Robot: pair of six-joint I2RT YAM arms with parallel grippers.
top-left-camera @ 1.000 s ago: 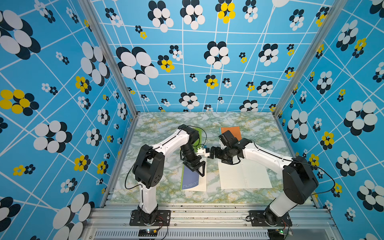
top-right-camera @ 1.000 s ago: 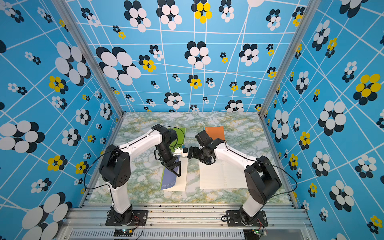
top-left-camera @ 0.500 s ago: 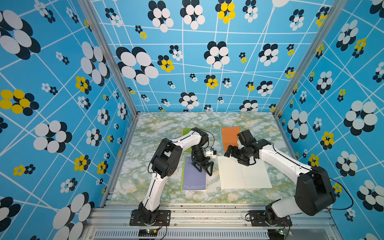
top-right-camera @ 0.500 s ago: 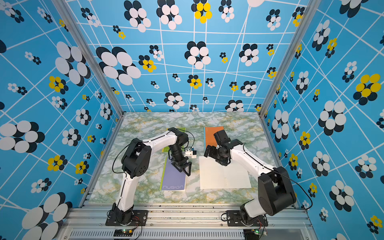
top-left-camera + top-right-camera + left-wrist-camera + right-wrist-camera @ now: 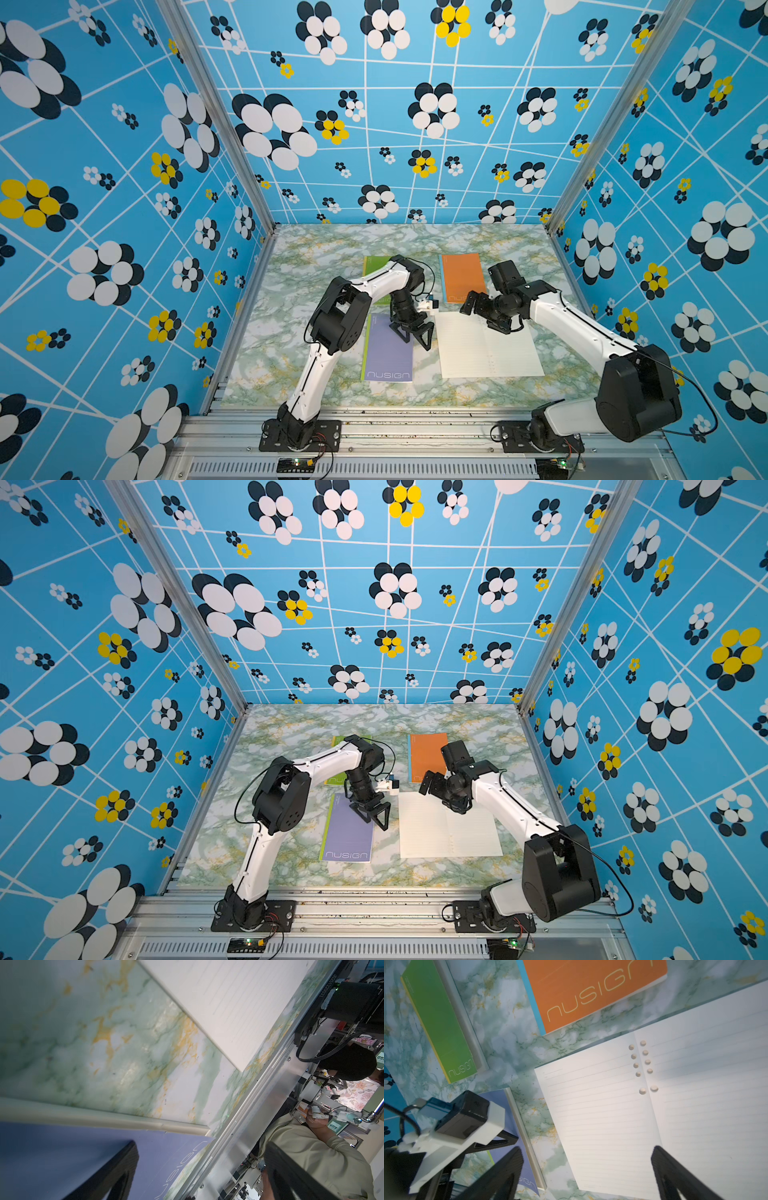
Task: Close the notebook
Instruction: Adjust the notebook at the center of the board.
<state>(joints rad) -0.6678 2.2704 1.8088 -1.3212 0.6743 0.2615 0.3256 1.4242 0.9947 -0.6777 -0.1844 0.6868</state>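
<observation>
The open notebook [image 5: 488,347] [image 5: 449,827] lies flat at the front right of the table, both white lined pages up; it also shows in the wrist views as the open notebook [image 5: 654,1105] [image 5: 228,1001]. My left gripper [image 5: 411,334] [image 5: 370,812] [image 5: 199,1172] is open and empty. It hangs low over the right edge of a closed purple notebook [image 5: 388,349], just left of the open one. My right gripper [image 5: 484,316] [image 5: 442,796] [image 5: 583,1172] is open and empty, raised above the open notebook's far left corner.
A closed orange notebook [image 5: 462,276] lies behind the open one. A closed green notebook [image 5: 376,266] lies at the back, partly under my left arm. Blue patterned walls enclose three sides. A metal rail [image 5: 415,419] runs along the table's front edge.
The purple notebook showed a white page a second ago and now lies shut, cover up. My left gripper shifted right and down. My right gripper drew back to the right.
</observation>
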